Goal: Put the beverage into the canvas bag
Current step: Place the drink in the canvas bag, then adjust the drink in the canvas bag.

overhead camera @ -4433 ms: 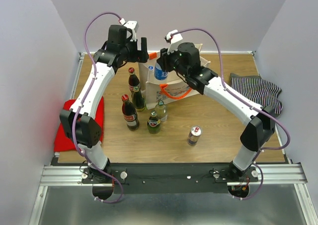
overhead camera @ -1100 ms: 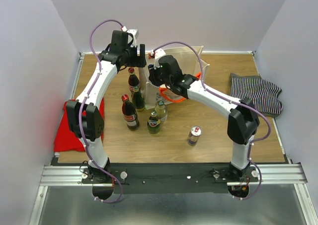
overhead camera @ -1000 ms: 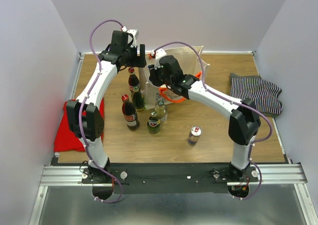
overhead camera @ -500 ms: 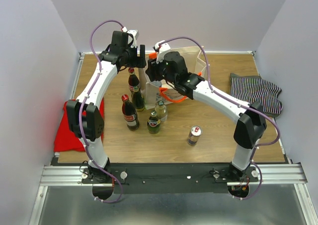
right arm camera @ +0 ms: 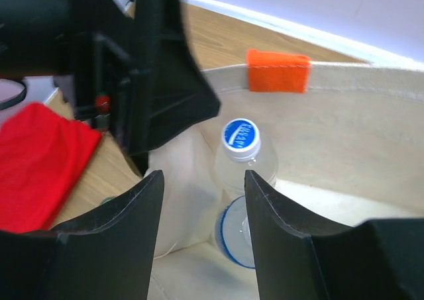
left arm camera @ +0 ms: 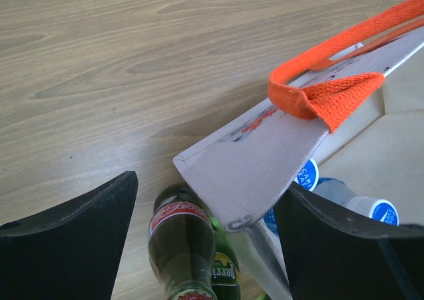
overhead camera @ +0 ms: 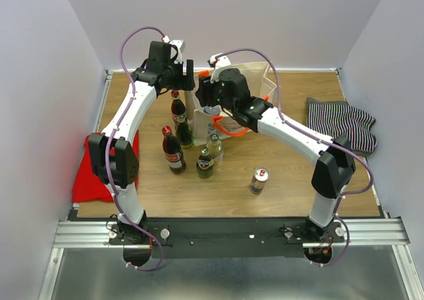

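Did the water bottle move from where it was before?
Yes. It went down: before, it hung in the right claw above the canvas bag; now the water bottle stands inside the bag, below the orange tab.

Whole surface (overhead camera: 288, 177) viewed from high behind, facing down. Left wrist view held close over canvas bag (left arm camera: 265, 161) corner; right aimed into bag mouth. Water bottle (right arm camera: 240, 144) shared by both.
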### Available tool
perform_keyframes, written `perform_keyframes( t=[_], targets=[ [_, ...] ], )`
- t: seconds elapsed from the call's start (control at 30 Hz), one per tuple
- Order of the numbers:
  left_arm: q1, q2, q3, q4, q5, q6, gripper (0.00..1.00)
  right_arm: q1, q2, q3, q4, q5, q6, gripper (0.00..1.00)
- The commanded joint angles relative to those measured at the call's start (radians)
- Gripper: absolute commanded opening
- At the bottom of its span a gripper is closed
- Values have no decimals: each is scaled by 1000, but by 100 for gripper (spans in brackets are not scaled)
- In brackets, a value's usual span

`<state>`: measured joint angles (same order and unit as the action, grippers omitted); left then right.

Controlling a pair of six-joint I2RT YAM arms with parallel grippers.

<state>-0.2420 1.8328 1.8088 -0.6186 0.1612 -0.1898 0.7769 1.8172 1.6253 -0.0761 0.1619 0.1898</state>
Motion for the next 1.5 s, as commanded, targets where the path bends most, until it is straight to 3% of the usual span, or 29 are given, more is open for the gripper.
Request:
perform_keyframes(
  t=[0.0,0.17,0.97,1.47],
  targets=[
    [7,-20,-11,10,18,10,89,-172,27,8,-80,-99,264,60],
    [7,-23,-17,13,15,15,89,-194,108,85,-174,-148,249,60],
    [7,-41,-23,16,9,21,90,-191,42,33,-159,-280,252,60],
    [7,-52,-2,10,15,23,93,-136,62,60,-292,-214,169,60]
  ],
)
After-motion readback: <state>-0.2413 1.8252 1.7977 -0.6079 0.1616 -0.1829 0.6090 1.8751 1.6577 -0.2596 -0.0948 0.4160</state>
